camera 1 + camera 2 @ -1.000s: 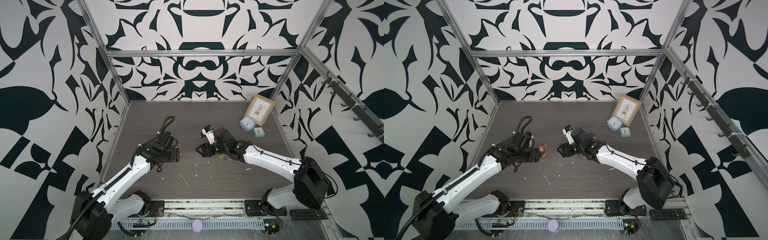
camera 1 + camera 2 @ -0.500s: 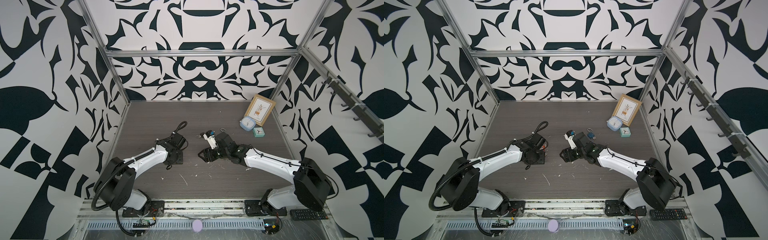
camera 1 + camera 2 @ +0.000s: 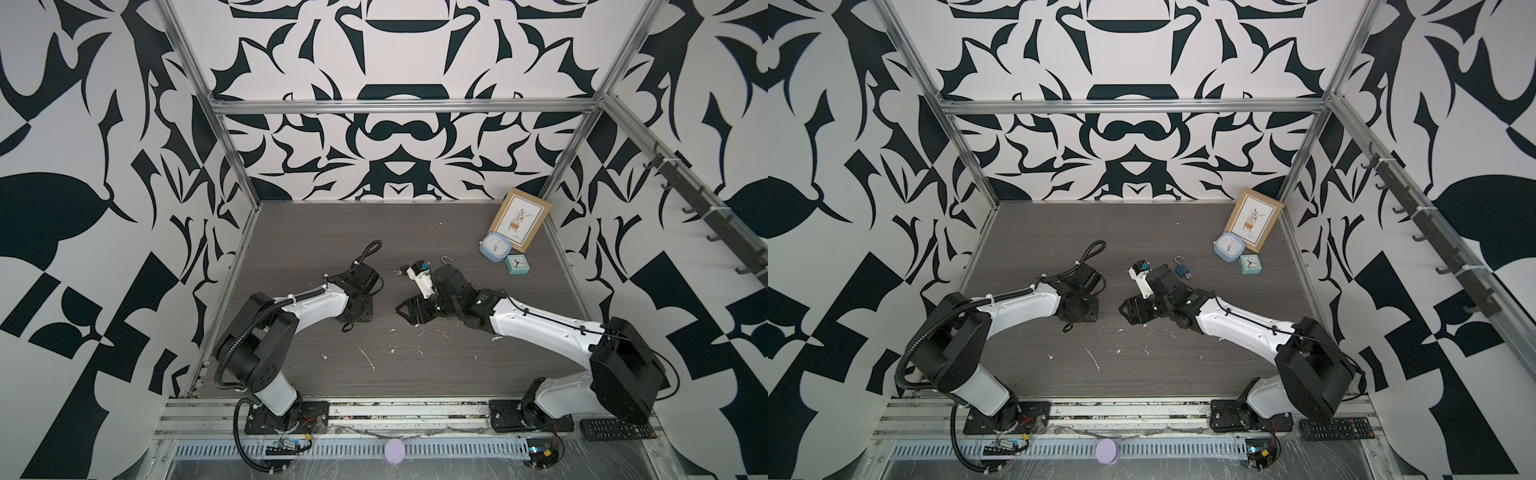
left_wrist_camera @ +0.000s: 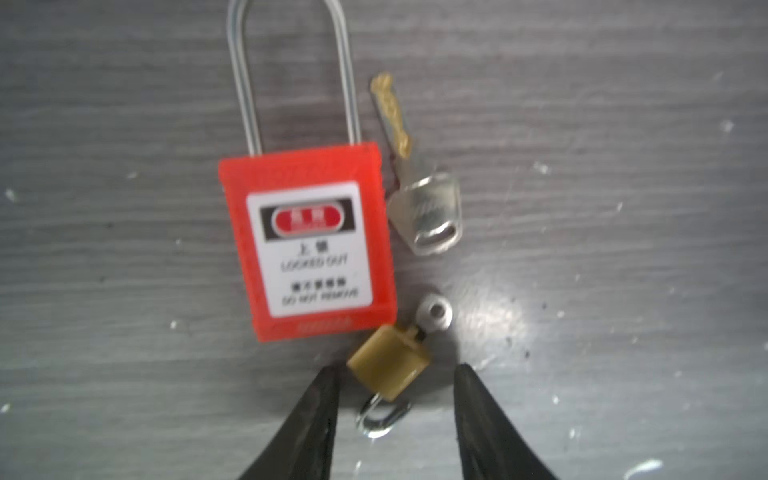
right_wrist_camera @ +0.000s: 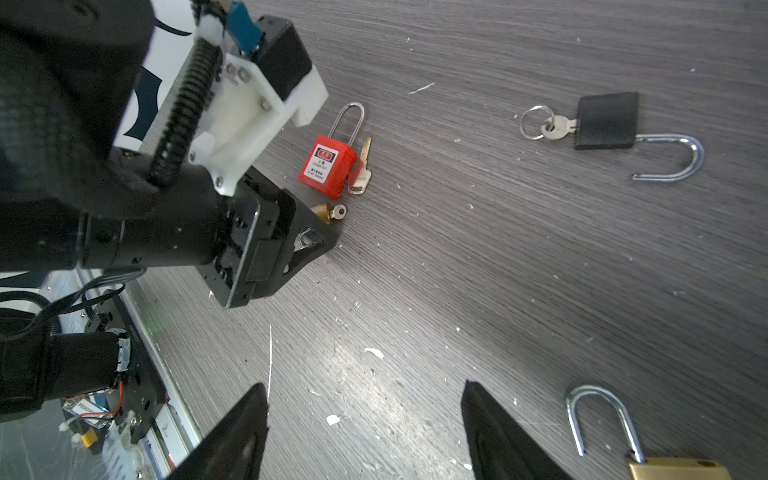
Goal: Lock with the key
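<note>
Left gripper (image 4: 395, 370) narrow, not touching. Its fingers (image 4: 320, 399) flank brass lock (image 4: 388, 365) on table; key (image 4: 435, 318) seated, shackle looks open. Red lock (image 4: 307, 241) just beyond. Right gripper (image 5: 363, 384), 3 o'clock of left, wide, empty. Step: grasping. Next needs square pinch on lock body.

A: What sort of place is this?
B: A robotics lab test cell. Silver aluminium frame bars (image 3: 399, 109) hold black-and-white patterned wall panels (image 3: 83, 166) around the right claw (image 3: 404, 312); well apart from it, 2 white-and-black robot arms (image 3: 540, 328) bolt onto a silver metal base rail (image 3: 395, 419) beside exposed red-and-black wiring (image 3: 544, 451).
</note>
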Robot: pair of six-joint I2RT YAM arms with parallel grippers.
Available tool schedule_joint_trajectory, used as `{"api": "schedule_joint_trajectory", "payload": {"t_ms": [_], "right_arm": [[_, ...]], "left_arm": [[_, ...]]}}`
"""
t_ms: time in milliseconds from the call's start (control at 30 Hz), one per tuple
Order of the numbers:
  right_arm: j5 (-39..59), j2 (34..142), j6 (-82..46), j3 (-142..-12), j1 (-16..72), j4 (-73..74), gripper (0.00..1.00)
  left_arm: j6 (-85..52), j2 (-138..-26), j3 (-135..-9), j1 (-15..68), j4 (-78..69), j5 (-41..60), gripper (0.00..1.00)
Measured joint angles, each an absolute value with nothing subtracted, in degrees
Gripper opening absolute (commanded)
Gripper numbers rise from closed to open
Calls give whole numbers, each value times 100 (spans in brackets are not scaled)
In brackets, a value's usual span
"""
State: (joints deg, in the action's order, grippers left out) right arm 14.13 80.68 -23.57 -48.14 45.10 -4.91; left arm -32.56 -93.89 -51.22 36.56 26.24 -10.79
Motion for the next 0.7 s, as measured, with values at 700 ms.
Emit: {"api": "schedule_joint_trajectory", "payload": {"t_ms": [700], "right_arm": [[1197, 8060, -2099, -4967, 4491, -733, 76]], "left_arm": [[-3144, -9454, -5129, 5019, 2392, -1293, 29]]}}
